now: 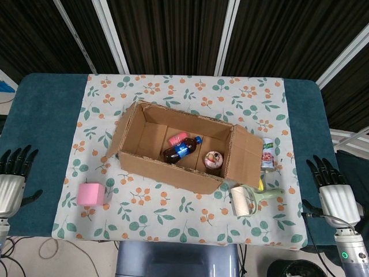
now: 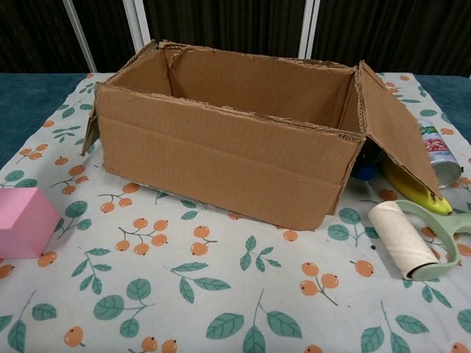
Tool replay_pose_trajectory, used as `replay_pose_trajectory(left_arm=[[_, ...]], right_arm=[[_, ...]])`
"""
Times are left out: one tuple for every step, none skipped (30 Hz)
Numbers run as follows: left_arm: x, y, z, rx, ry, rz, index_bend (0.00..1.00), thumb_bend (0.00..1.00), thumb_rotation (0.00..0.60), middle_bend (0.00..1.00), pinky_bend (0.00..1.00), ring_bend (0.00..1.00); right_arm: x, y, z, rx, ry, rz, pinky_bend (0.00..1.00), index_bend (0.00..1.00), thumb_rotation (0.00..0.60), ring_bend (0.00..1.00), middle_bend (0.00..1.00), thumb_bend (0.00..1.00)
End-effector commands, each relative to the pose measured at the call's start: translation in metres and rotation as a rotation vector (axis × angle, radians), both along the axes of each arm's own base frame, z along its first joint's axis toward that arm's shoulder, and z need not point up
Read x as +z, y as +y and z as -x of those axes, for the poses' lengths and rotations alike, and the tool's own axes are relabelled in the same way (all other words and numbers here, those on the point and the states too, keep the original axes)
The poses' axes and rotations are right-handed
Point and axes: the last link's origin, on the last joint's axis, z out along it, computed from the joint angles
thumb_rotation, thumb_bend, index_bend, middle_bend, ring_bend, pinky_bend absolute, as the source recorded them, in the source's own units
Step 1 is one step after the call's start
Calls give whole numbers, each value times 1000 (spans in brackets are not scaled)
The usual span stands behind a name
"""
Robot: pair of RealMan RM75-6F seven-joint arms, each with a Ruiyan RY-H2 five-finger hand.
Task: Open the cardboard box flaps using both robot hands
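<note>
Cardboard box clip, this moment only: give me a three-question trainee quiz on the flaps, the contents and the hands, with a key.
1. True or false: the left hand is gripping a flap of the cardboard box.
2. Multiple choice: which item lies inside the box? A) the lint roller B) the cola bottle C) the pink cube
3. Fill in: the box's right-end flap is folded ____ over the table, beside the can.

Key:
1. False. Both the left hand and the right hand sit at the table's edges with fingers spread, holding nothing.
2. B. The roller and cube lie on the cloth outside.
3. outward.
</note>
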Motion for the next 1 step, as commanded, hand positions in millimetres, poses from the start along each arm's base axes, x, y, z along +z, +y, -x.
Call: replay_pose_trajectory(left_arm=[[-5,-3,4,-11,-27,7,0,66,600,0,7,0]], right_arm=[[-1,2,-1,7,17,-7,212,0,600,0,0,163]])
